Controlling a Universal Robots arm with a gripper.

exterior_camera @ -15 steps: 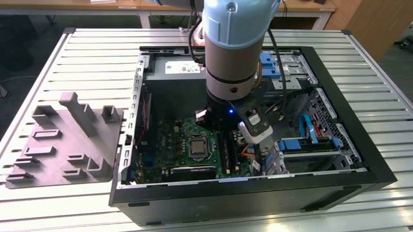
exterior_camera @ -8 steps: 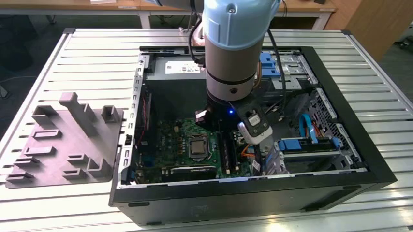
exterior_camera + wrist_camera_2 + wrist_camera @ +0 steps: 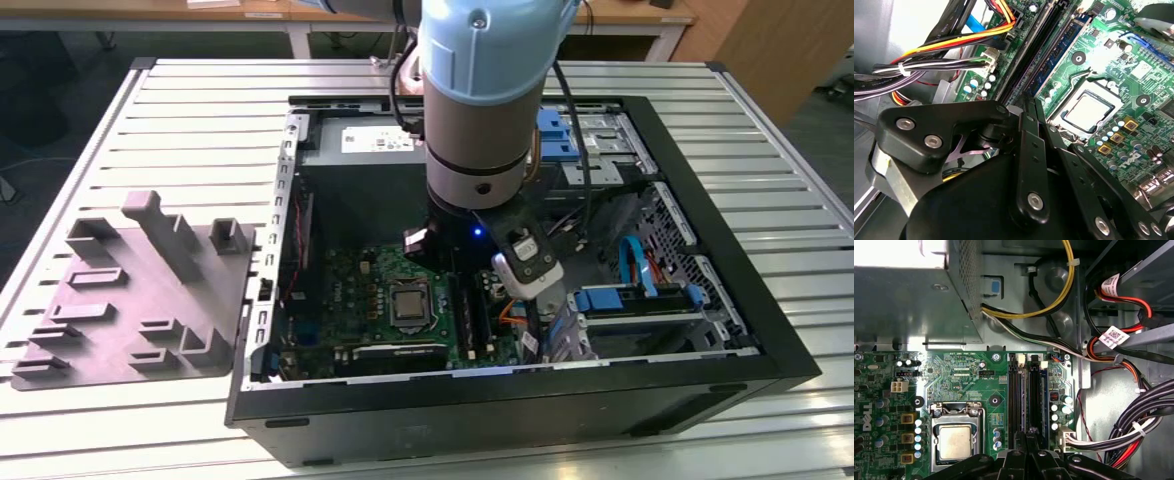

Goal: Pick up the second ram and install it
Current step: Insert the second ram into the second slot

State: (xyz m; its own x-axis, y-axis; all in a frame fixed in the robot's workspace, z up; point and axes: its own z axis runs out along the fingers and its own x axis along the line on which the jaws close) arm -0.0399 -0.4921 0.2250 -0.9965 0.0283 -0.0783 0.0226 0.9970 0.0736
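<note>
The ram (image 3: 1032,395), dark and seen edge-on, is stood upright along a motherboard slot, one end clamped in the tool (image 3: 1030,437).

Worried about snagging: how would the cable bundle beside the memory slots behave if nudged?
The cable bundle probably bends rather than resists, since it hangs in loose curves. White ties bind it, so it would likely shift as one and spring back.

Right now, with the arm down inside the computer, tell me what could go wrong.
1. The gripper hangs right over the narrow memory slots; slightly off line, it may press on the board instead.
2. The cable bundle lies close beside the slots and could snag.
</note>
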